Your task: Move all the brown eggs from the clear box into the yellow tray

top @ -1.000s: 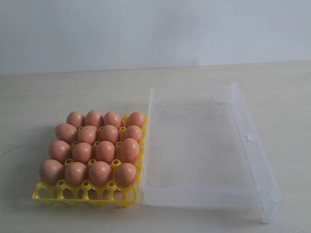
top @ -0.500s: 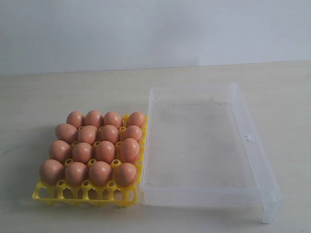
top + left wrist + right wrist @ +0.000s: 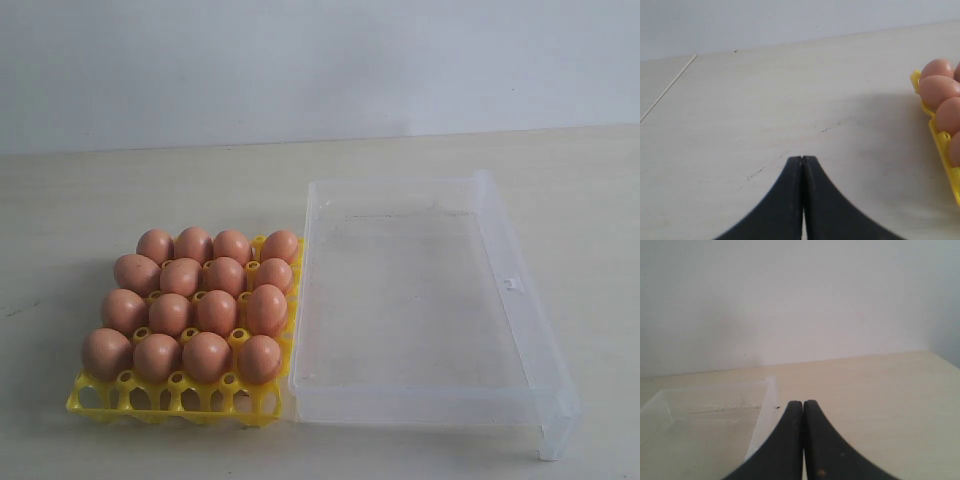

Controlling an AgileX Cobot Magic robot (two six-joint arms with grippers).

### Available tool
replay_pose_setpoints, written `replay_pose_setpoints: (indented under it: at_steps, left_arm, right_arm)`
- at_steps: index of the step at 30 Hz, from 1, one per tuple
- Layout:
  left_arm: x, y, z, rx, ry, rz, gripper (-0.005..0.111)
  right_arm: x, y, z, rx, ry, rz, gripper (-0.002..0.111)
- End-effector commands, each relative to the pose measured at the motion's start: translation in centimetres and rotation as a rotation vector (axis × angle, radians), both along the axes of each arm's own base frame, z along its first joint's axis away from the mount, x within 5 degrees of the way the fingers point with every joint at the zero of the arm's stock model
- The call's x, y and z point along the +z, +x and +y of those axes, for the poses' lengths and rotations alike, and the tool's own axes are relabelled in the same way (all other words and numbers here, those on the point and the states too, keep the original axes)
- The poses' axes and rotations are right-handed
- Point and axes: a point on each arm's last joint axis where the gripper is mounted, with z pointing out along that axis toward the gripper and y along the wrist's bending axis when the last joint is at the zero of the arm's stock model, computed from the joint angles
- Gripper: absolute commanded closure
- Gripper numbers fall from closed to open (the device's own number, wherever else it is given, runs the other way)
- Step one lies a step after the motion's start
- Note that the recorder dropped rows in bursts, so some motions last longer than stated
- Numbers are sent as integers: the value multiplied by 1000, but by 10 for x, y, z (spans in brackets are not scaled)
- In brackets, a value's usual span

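Several brown eggs (image 3: 216, 311) fill the yellow tray (image 3: 172, 396) at the left of the exterior view. The clear box (image 3: 512, 283) lies beside it on the right, touching the tray's edge, with no egg inside. Neither gripper shows in the exterior view. My left gripper (image 3: 802, 158) is shut with nothing in it, well above bare table, apart from the tray (image 3: 943, 145) and its eggs (image 3: 938, 89). My right gripper (image 3: 803, 402) is also shut and empty, hovering beside a corner of the clear box (image 3: 765, 407).
The table (image 3: 150, 190) is pale wood with a white wall behind. A small clasp (image 3: 513, 284) sticks out of the box's right wall. A seam line (image 3: 667, 87) crosses the table in the left wrist view.
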Motion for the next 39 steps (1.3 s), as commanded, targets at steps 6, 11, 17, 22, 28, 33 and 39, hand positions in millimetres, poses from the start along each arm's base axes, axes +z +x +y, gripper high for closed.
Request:
replay_pose_setpoints:
  at_steps: [6,11,17,22,28,33,39]
  left_arm:
    - [2,0,0,-4,-6,-20,107]
    - [2,0,0,-4,-6,-20,107]
    - [2,0,0,-4,-6,-20,107]
    - [2,0,0,-4,-6,-20,107]
    - [2,0,0,-4,-6,-20,107]
    - [2,0,0,-4,-6,-20,107]
    - [2,0,0,-4,-6,-20,107]
  right_arm:
    - [-2,0,-1,-17,46,3,108]
    - [-2,0,-1,-17,44,3,108]
    - [-2,0,-1,-17,46,3,108]
    - [-2,0,-1,-17,46,3,108]
    - [-2,0,-1,-17,46,3,108]
    - [-2,0,-2,-33,46,3,108]
    - [-2,0,-3,-50,46,2,108]
